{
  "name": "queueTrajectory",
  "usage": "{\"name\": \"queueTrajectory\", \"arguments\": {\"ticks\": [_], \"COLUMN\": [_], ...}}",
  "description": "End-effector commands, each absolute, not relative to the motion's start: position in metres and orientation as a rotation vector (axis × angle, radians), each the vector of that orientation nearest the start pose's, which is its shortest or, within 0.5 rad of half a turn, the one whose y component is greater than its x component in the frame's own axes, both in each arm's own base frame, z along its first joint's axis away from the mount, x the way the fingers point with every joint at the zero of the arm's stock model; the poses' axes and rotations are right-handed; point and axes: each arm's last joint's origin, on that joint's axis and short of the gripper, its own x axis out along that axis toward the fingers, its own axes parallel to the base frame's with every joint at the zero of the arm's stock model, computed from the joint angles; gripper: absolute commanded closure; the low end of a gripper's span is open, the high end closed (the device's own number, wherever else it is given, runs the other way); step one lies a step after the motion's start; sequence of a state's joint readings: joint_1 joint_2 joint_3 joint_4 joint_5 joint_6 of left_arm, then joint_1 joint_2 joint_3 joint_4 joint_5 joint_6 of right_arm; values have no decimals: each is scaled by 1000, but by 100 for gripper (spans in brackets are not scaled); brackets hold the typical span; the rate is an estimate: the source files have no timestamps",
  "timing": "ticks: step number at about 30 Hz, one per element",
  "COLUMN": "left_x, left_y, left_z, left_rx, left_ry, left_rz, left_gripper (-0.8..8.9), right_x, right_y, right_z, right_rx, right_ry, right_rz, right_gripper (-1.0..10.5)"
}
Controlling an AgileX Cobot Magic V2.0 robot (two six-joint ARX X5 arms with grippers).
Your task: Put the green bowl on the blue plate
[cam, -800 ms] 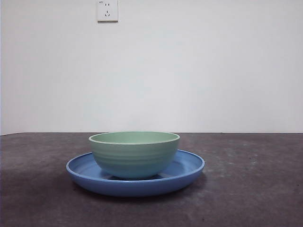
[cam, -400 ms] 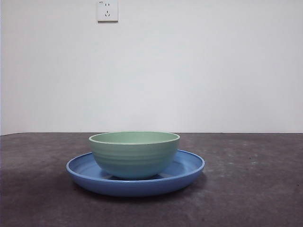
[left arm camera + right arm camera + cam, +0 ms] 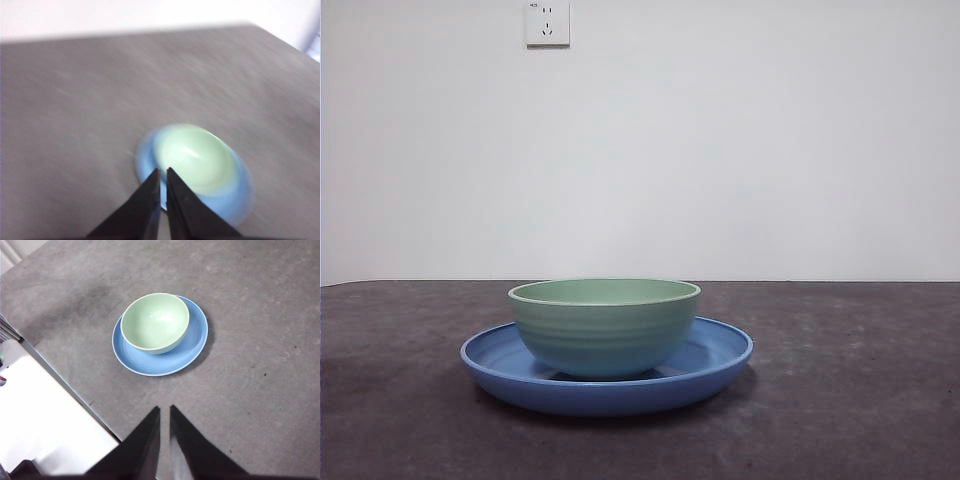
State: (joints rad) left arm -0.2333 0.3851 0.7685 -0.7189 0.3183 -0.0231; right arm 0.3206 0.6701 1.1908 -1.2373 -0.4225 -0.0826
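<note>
The green bowl (image 3: 605,326) is sitting upright inside the blue plate (image 3: 720,362), seemingly delivered; both grippers, left gripper (image 3: 163,172) and right gripper (image 3: 164,410), are hanging away from it, pinched empty.

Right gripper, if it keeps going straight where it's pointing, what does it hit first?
Probably the bare table. The right gripper, jaws nearly shut, aims toward the blue plate holding the green bowl, but depth is unclear.

Looks like bare lab or test room to me: my grey worktable (image 3: 840,400), plain white wall (image 3: 720,150), single wall socket (image 3: 547,22). No furnishings in sight.
</note>
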Motion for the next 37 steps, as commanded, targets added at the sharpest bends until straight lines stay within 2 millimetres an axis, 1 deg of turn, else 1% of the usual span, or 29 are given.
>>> {"name": "queueTrajectory", "arguments": {"ticks": [1, 4, 7, 12, 15, 22, 27, 37], "left_x": [77, 88, 96, 97, 96, 95, 96, 96], "left_y": [-19, -12, -8, -3, -3, -1, -1, -1], "left_z": [305, 277, 247, 204, 188, 167, 153, 149], "left_rx": [-11, -24, -26, -34, -40, -39, -38, 23], "left_ry": [219, 149, 121, 107, 113, 109, 136, 185], "left_rz": [-417, -262, -177, -69, -51, 14, 16, 12], "left_gripper": [794, 794, 794, 794, 794, 794, 794, 794], "right_x": [60, 60, 60, 60, 60, 60, 60, 60], "right_y": [33, 33, 33, 33, 33, 33, 33, 33], "right_z": [384, 384, 384, 384, 384, 384, 384, 384], "right_rx": [-50, -50, -50, -50, -50, -50, -50, -50], "right_ry": [676, 676, 676, 676, 676, 676, 676, 676], "right_rz": [754, 754, 754, 754, 753, 753, 753, 754], "right_gripper": [918, 918, 918, 918, 918, 918, 918, 918]}}
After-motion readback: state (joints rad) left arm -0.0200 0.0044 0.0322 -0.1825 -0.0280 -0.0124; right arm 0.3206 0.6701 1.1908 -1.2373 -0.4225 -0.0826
